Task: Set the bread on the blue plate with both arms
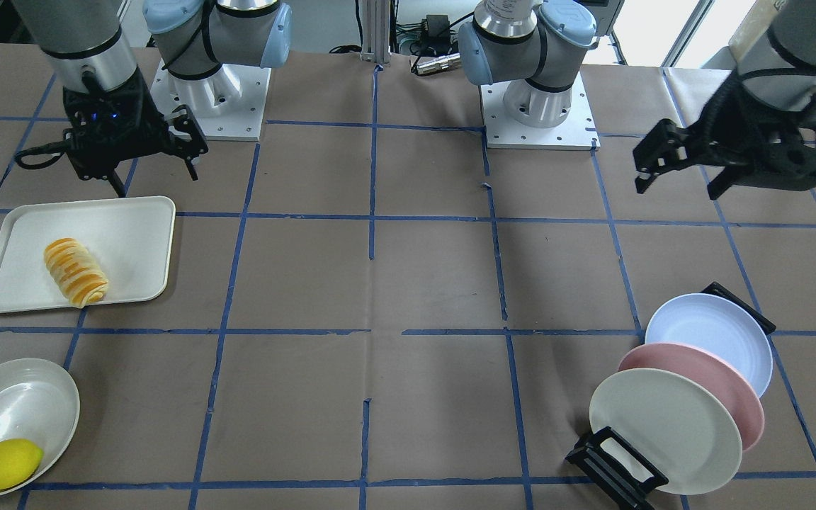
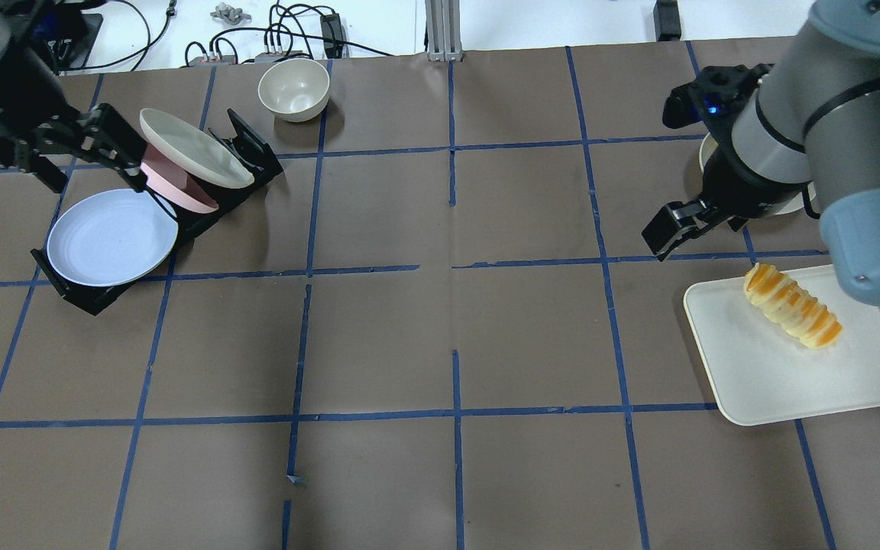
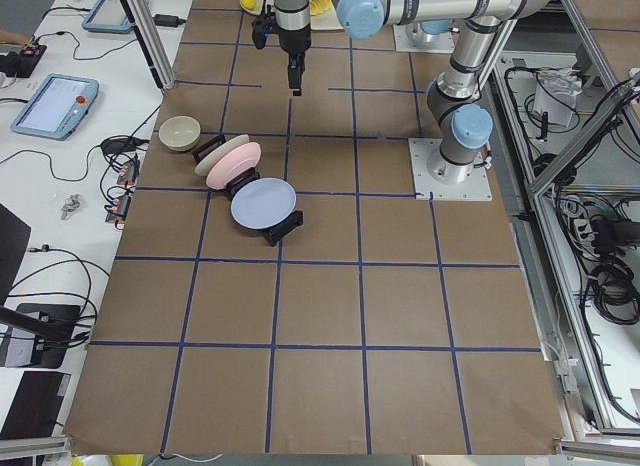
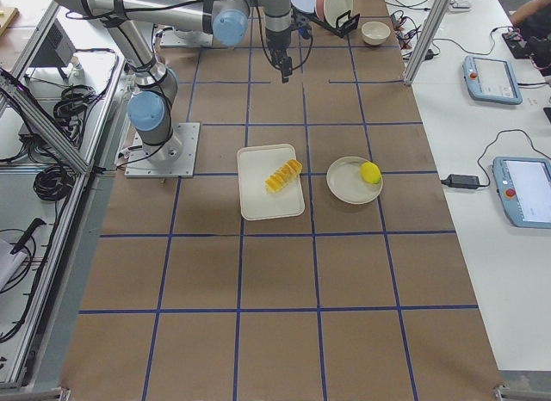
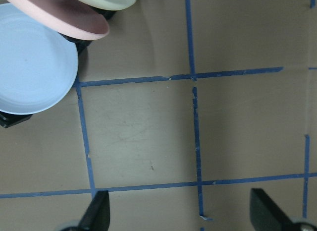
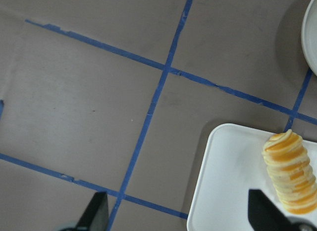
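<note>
Overhead view of a brown paper-covered table gridded with blue tape. At the right edge, a small oblong bread roll (image 2: 791,305), spiral-ridged and striped golden-orange and cream, lies on a cream-white rectangular tray (image 2: 776,382). Its long axis runs diagonally, upper left to lower right. The black two-finger right gripper (image 2: 673,229) hovers just up and left of the tray, jaws spread wide and empty. In its wrist view the roll sits low and right, beside one fingertip rather than between the two.

At the left edge, the left gripper (image 2: 92,179), jaws likewise apart and empty, hangs over a black rack (image 2: 81,298). There the round, pale lavender-blue plate (image 2: 111,237) leans beside a pink plate (image 2: 173,183) and a cream plate (image 2: 195,149). The right arm is plainly nearer the bread; it would likely need to shift over and square its jaws across the roll.
</note>
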Tool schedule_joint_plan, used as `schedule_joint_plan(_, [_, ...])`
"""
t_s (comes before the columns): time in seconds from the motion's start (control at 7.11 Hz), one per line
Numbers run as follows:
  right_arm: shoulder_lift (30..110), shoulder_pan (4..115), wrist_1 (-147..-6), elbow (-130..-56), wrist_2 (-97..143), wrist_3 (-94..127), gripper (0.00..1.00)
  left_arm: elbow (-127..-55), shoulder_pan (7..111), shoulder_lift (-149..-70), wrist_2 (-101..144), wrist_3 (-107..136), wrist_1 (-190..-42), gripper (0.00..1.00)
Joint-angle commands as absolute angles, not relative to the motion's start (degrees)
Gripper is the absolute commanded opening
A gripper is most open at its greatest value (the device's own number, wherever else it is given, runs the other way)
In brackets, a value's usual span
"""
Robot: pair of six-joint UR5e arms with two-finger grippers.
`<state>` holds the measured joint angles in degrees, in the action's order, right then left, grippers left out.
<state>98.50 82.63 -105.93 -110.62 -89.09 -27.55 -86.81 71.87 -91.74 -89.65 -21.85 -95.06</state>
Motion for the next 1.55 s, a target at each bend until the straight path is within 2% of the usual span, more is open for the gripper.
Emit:
schedule_joint_plan(0.0, [95.03, 77.71, -119.89, -118.88, -89.46, -38.10, 1.00, -83.43, 61.82, -97.61, -89.38, -31.52, -94.83, 1.00])
schedule_joint_plan(0.42, [80.21, 66.58, -133.01, -119.44, -88.59, -52.44, 1.00, -70.10, 55.74, -115.77, -89.12, -39.45, -92.38, 1.00])
schedule_joint_plan(0.7, [75.60, 64.78, -136.83, -119.00, -87.98, -53.43, 1.00, -61.82, 51.96, -127.92, -85.79, -43.49, -93.07, 1.00])
schedule_joint_plan(1.12, [75.41, 60.85, -136.58, -121.45, -87.98, -54.22, 0.99, -61.79, 50.80, -134.81, -81.84, -43.51, -96.40, 1.00])
schedule_joint_plan(1.27, [75.41, 59.86, -136.76, -122.77, -88.24, -54.66, 0.78, -61.79, 50.80, -136.22, -81.83, -43.51, -96.76, 0.99])
schedule_joint_plan(1.41, [75.50, 59.85, -136.76, -123.74, -88.68, -53.88, 0.38, -61.70, 50.80, -137.10, -81.83, -43.51, -98.68, 0.98])
